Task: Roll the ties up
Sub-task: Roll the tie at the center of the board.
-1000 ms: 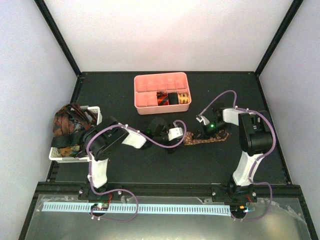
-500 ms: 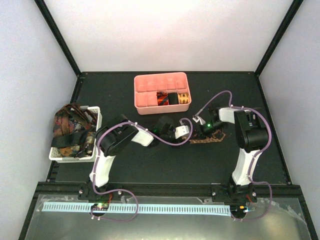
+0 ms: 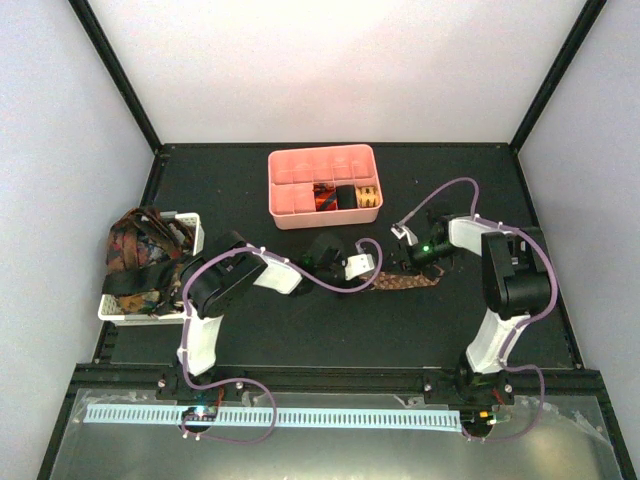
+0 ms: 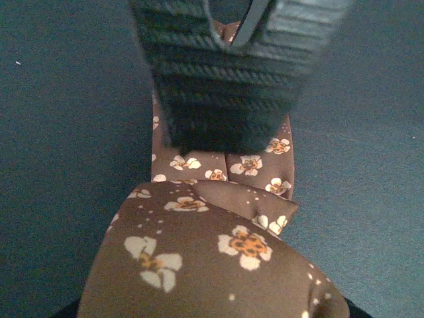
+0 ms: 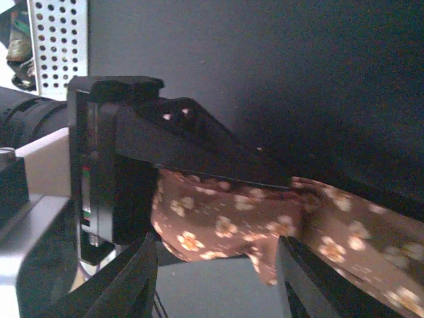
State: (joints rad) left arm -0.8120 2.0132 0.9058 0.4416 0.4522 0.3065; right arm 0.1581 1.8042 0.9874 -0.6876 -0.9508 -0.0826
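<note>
White walls close in a black counter. Near its middle lies the brown flowered tie, stretched between 2 end effectors. The left end effector is clamped on the tie's folded left end. The right end effector hangs just over the tie, its fingers spread apart and gripping nothing. Toward the far edge a pink tray holds 3 rolled ties. At the left edge a white basket carries a heap of loose ties.
</note>
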